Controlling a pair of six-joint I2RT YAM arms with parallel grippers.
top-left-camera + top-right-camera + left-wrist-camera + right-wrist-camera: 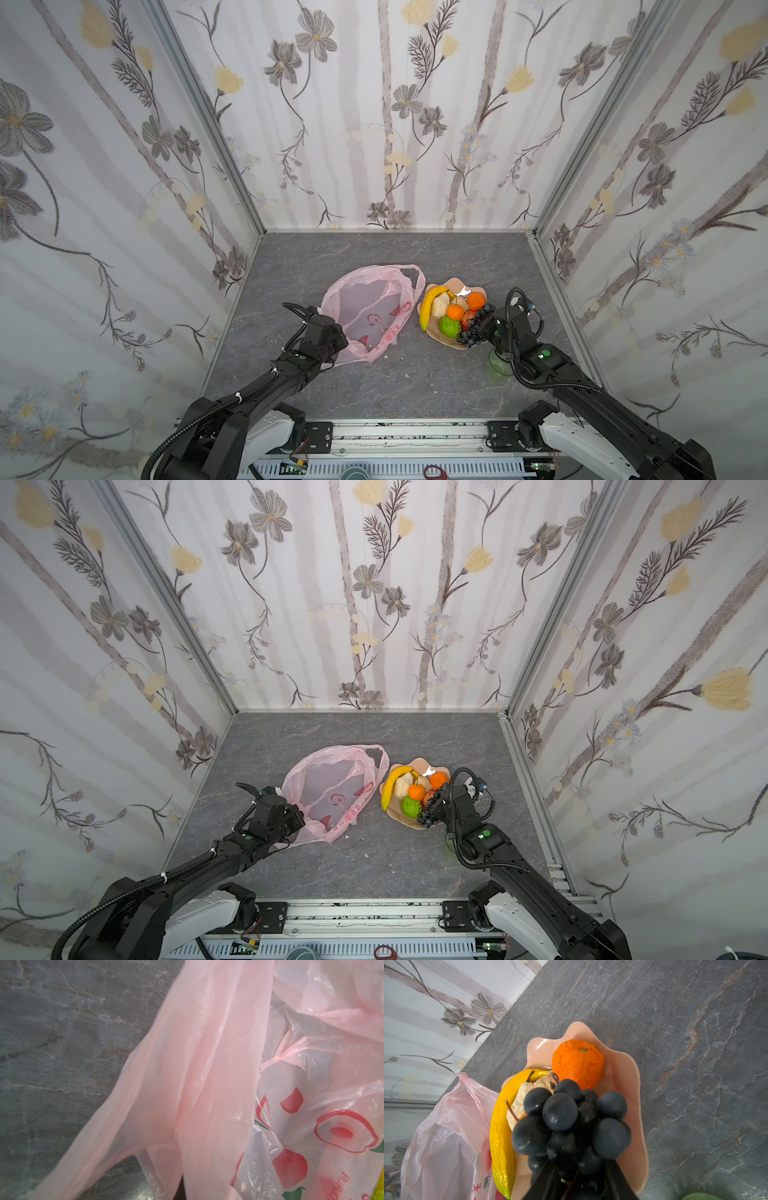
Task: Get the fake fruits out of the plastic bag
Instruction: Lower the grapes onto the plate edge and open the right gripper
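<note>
oranges [476, 300] two, grape bunch [560, 1111] one, bag [361, 299] one

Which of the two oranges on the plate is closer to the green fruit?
The middle orange, just behind the green fruit; the other orange sits farther back near the plate rim.

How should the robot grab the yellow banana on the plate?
Best across its middle, coming from above. The banana lies long and curved along the edge of the peach plate nearest the plastic bag, so its narrow width probably fits between open jaws. A beige lumpy fruit crowds its inner side.
</note>
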